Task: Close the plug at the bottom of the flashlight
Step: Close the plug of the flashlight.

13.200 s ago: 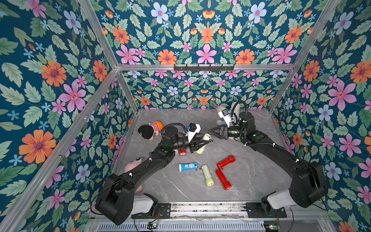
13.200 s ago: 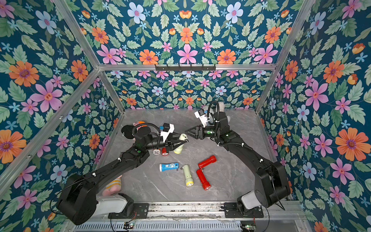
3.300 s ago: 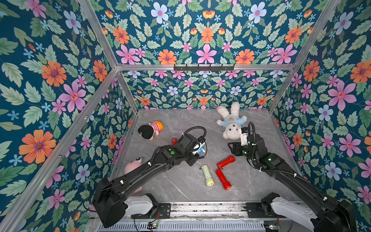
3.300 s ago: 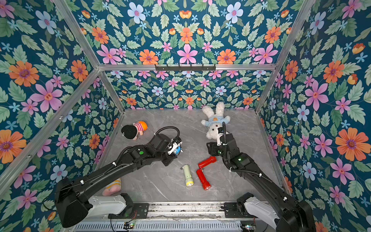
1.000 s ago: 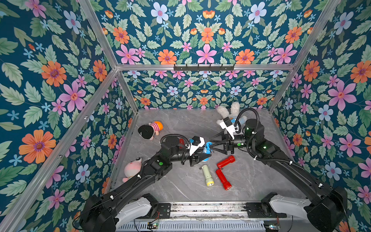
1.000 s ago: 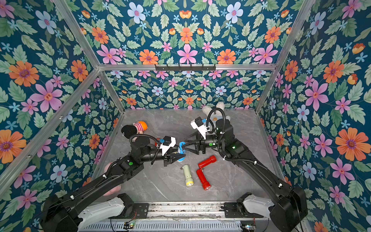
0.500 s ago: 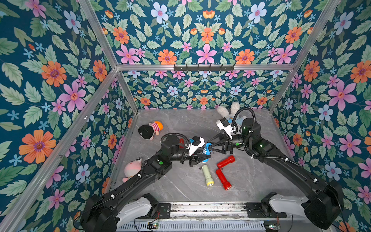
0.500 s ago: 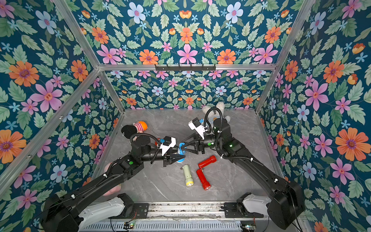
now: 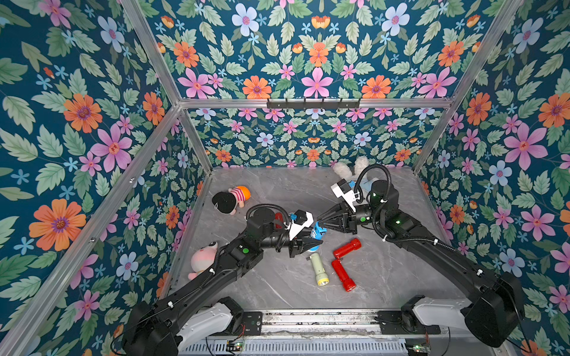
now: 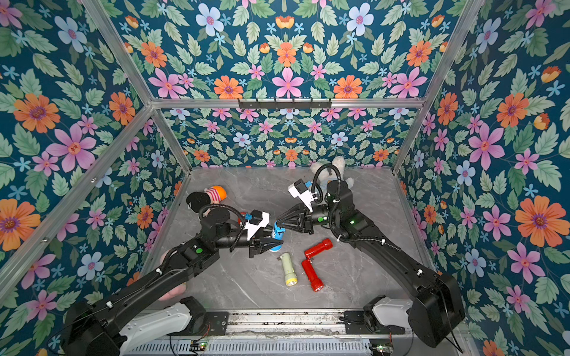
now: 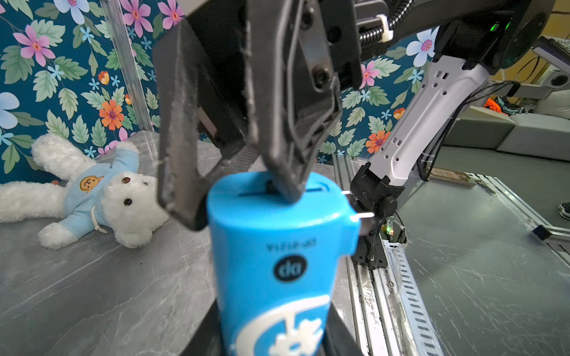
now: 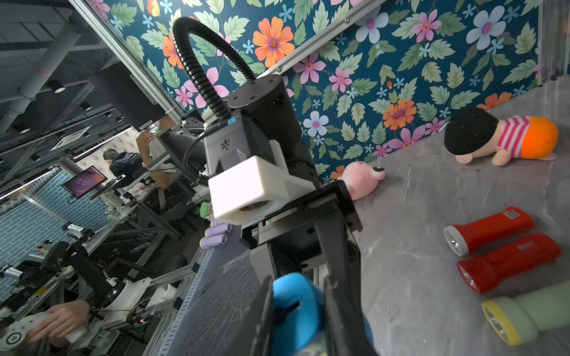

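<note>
A blue flashlight (image 9: 317, 231) (image 10: 277, 232) hangs above the table's middle, and my left gripper (image 9: 311, 242) (image 10: 273, 243) is shut on its body. In the left wrist view the flashlight (image 11: 277, 262) shows its bottom end with a slot, and two metal plug prongs (image 11: 359, 215) stick out at the side. My right gripper (image 9: 319, 222) (image 10: 278, 223) meets that end from the opposite side. In the right wrist view the right gripper (image 12: 297, 286) has a finger against each side of the blue end (image 12: 293, 308). One of its fingertips (image 11: 287, 182) rests on the slot.
On the table below lie a pale green flashlight (image 9: 318, 269) and two red flashlights (image 9: 347, 248) (image 9: 340, 275). A black-haired doll (image 9: 229, 200) lies back left, a pink plush (image 9: 202, 260) by the left wall, and a white teddy bear (image 9: 354, 172) at the back behind the right arm.
The right gripper has moved slightly left onto the flashlight's end and its jaws have narrowed around it. The left gripper has picked up the blue flashlight.
</note>
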### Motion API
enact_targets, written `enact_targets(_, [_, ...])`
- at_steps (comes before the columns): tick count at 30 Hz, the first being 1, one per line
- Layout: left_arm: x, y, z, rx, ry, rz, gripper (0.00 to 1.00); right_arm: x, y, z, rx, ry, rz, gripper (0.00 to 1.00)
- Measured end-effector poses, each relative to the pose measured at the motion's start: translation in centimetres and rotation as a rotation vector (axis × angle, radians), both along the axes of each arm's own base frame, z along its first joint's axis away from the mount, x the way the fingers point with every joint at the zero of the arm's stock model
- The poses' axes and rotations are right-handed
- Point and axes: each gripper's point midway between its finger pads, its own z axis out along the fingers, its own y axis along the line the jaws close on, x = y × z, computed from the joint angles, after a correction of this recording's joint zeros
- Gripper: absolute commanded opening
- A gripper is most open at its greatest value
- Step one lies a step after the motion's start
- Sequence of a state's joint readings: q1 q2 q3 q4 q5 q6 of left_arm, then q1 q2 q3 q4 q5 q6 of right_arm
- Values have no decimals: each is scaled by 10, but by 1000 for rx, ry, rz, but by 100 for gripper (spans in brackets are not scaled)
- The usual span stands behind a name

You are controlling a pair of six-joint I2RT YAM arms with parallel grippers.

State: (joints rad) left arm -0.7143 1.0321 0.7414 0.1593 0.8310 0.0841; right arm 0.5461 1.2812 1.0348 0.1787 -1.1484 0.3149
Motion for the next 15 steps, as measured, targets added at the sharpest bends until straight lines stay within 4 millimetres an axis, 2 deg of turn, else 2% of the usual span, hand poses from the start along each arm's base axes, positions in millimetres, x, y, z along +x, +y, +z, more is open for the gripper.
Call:
enact_targets(8, [-7, 2, -1, 4, 14, -30, 0, 0, 4, 3, 21, -27, 21, 10])
enact_targets(15, [-7, 2, 0, 3, 22, -28, 0, 3, 6, 2, 22, -14, 28, 7])
